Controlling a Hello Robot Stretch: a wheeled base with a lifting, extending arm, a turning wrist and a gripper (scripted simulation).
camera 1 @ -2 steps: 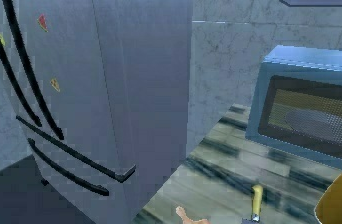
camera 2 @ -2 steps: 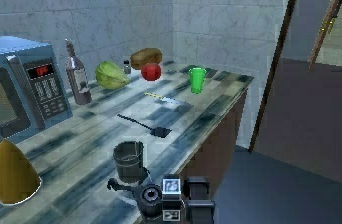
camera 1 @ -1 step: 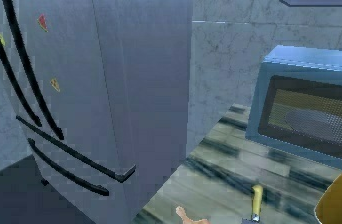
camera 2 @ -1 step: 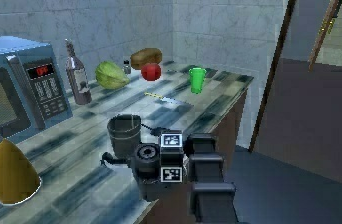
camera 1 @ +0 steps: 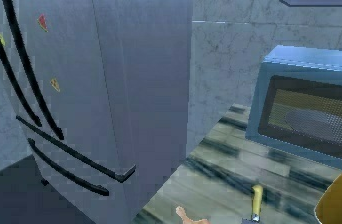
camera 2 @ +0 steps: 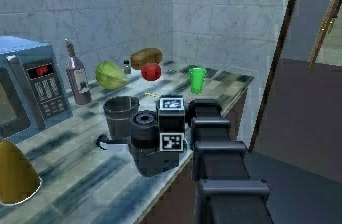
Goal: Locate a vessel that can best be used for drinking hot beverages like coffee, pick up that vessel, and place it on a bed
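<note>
My pincer (camera 2: 117,142) hangs over the grey-green marble-patterned countertop (camera 2: 79,190), at the far end of my dark square arm (camera 2: 229,170). The two white black-marked squares (camera 2: 171,106) sit just beside its dark body. Right at the pincer's far end stands a grey round open-topped vessel (camera 2: 120,112), upright on the countertop, roughly midway between the wall edge and the front edge. Since that vessel rests on the surface just there, I cannot tell whether my pincer has hold of anything. I also cannot tell how its fingers are set or whether they touch the vessel.

Along the countertop's wall edge, at the arm side view's left, sits a blue-grey box-shaped microwave with a red display (camera 2: 19,85). Just beside it stands a dark glass bottle with a pale label (camera 2: 76,75). Next along that edge come a yellow-green rounded piece of produce (camera 2: 110,74), a small pale shaker (camera 2: 127,66), a brown loaf (camera 2: 146,57) and a red round fruit (camera 2: 151,71), all close together. A bright green cup (camera 2: 197,79) stands apart from them, upright, near the countertop's end at that view's right. An amber bottle with a grey top (camera 2: 9,170) stands in front of the microwave, at the lower left.

In the forward view, a tall grey refrigerator with curved black handles and small coloured magnets (camera 1: 89,90) stands just beside the countertop's other end. A knife with a yellow handle (camera 1: 256,200) lies on the countertop in front of the microwave.
</note>
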